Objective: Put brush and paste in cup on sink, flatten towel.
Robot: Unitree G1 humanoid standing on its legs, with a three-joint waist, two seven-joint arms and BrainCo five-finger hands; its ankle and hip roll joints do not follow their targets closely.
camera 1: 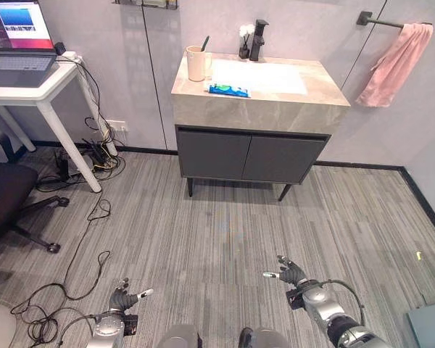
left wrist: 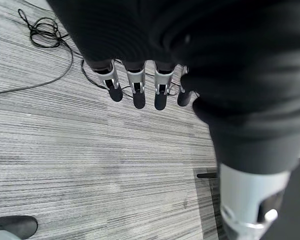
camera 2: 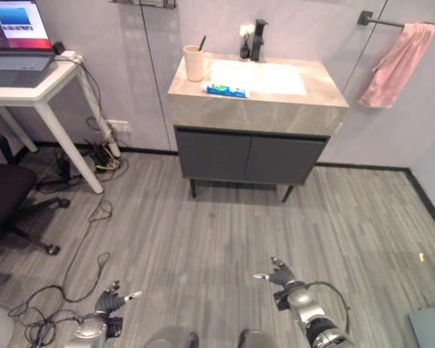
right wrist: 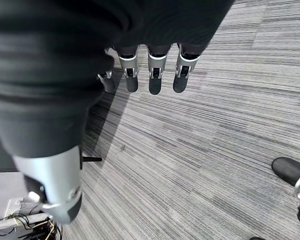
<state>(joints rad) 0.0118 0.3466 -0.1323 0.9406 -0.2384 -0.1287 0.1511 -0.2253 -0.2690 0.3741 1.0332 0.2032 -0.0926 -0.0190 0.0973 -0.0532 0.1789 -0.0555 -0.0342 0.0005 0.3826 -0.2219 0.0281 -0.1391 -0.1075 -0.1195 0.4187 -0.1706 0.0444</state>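
Standing well back from sink vanity (camera 1: 257,109). Head views: toothpaste tube (camera 1: 228,90) flat on worktop beside cup (camera 1: 196,64); dark brush handle (camera 1: 204,43) already up out of cup, it seems; pink towel (camera 1: 395,64) bunched on rail (camera 1: 380,21). Left hand (camera 1: 123,298), right hand (camera 1: 291,272) low over floor, holding nothing. Wrist views: left fingers (left wrist: 135,87) straight, right fingers (right wrist: 152,75) straight. Advice: walk close, square to worktop, before reaching for paste.

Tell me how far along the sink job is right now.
Partly done at most: a dark handle, likely the brush, already stands in the cup. Nothing is in hand: the left robot hand and right robot hand hang open over the floor, away from the sink. Left: the paste lies on the counter, and the towel hangs bunched on its bar.
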